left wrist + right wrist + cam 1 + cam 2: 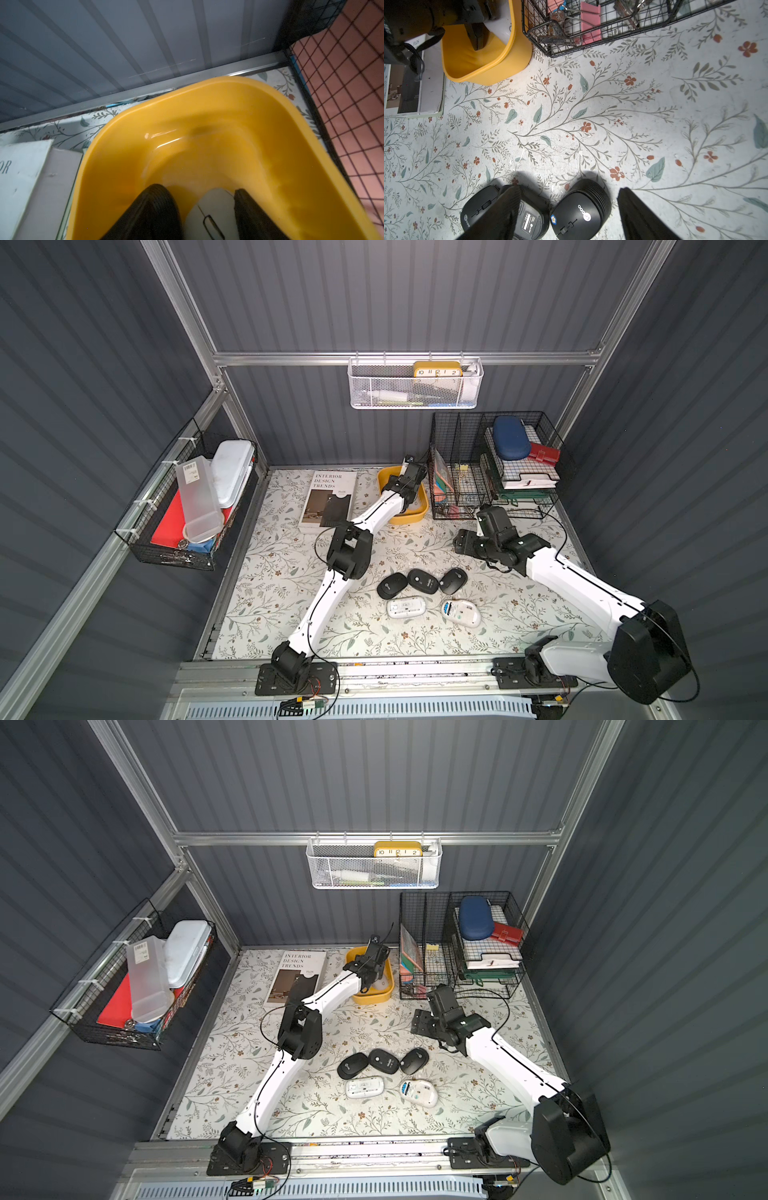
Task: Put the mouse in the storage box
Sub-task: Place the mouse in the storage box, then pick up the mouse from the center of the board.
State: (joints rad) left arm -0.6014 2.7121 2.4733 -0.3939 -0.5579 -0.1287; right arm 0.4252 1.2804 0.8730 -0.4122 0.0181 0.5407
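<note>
The storage box [409,519] [207,116] is a shallow yellow bin at the back of the table. My left gripper [197,188] reaches down into it. A white mouse [214,209] lies in the box between the fingers; one finger touches it and a gap shows at the other, so the jaws stand open. A top view shows a bit of this mouse [380,984] beside the wrist. My right gripper [568,188] [465,543] hovers open above the table, holding nothing. Three black mice [423,580] and two white mice [406,608] lie at the middle front.
A book [328,499] lies left of the box and a black wire organiser [490,472] stands close on its right. The back wall [124,52] is just behind the box. A white mesh basket [415,385] hangs above; a black wire basket [187,506] hangs on the left wall.
</note>
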